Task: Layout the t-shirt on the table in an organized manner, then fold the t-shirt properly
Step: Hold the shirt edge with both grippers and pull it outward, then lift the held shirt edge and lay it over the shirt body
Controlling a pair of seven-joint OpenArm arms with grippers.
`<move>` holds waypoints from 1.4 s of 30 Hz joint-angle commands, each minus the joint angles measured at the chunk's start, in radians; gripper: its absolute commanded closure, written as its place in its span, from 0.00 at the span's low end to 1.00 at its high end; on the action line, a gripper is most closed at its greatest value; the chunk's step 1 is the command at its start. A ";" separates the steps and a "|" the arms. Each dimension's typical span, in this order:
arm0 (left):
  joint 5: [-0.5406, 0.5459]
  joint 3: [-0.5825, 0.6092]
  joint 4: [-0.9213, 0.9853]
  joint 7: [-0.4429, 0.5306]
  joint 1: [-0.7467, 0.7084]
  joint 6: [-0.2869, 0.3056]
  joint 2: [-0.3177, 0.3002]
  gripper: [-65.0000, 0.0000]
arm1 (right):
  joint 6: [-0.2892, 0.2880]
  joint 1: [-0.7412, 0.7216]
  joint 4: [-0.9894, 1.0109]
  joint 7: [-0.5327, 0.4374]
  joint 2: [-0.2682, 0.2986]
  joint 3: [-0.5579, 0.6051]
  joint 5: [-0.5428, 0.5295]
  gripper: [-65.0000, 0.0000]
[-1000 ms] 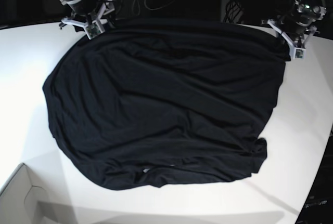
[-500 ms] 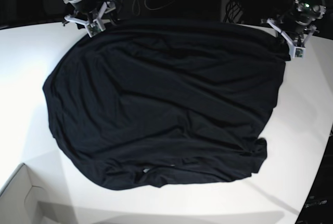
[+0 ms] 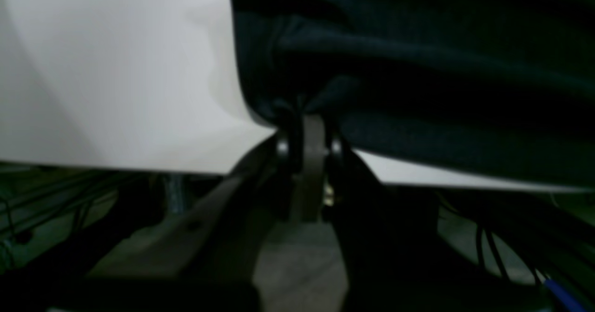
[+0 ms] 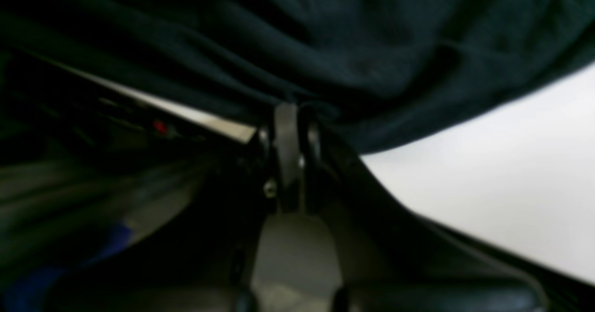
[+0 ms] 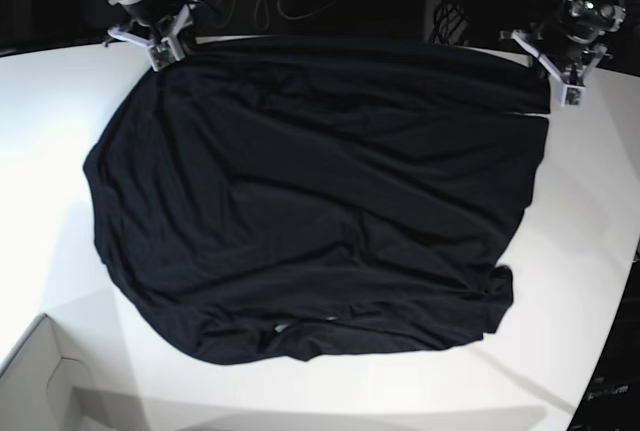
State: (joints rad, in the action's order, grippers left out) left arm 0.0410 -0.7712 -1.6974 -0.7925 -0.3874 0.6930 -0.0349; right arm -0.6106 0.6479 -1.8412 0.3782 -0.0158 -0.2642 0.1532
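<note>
Shirt (image 5: 310, 201) lay spread wide across desk (image 5: 50, 151), far hem at the desk's back edge. Left tool (image 3: 304, 116) pinched shut on one far corner of shirt. Right tool (image 4: 290, 109) clamped shut on the other far corner. Box (image 5: 35, 386) off shirt's near corner.

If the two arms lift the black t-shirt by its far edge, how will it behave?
The t-shirt is probably floppy: it lies in soft wrinkles and bunches where the left gripper pinches it. It would likely sag between the left and right gripper. It may drag easily over the smooth white table.
</note>
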 commanded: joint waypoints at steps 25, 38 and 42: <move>-0.005 -0.004 -0.218 -0.011 -0.014 0.005 0.005 1.00 | -0.004 0.086 -0.186 -0.054 0.007 -0.030 -0.106 1.00; -0.014 -0.003 -0.218 -0.011 0.071 0.005 0.005 1.00 | -0.004 -0.056 -0.190 -0.055 0.007 -0.086 -0.105 1.00; -0.014 -0.003 -0.218 -0.012 0.103 0.005 0.005 1.00 | -0.004 -0.090 -0.190 -0.055 0.007 -0.082 -0.105 1.00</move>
State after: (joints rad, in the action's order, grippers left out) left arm 0.0273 -0.7700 -1.8980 -0.8204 -0.2890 0.7044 -0.0185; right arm -0.6163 0.5587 -2.0113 0.3450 -0.0139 -0.3435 0.0628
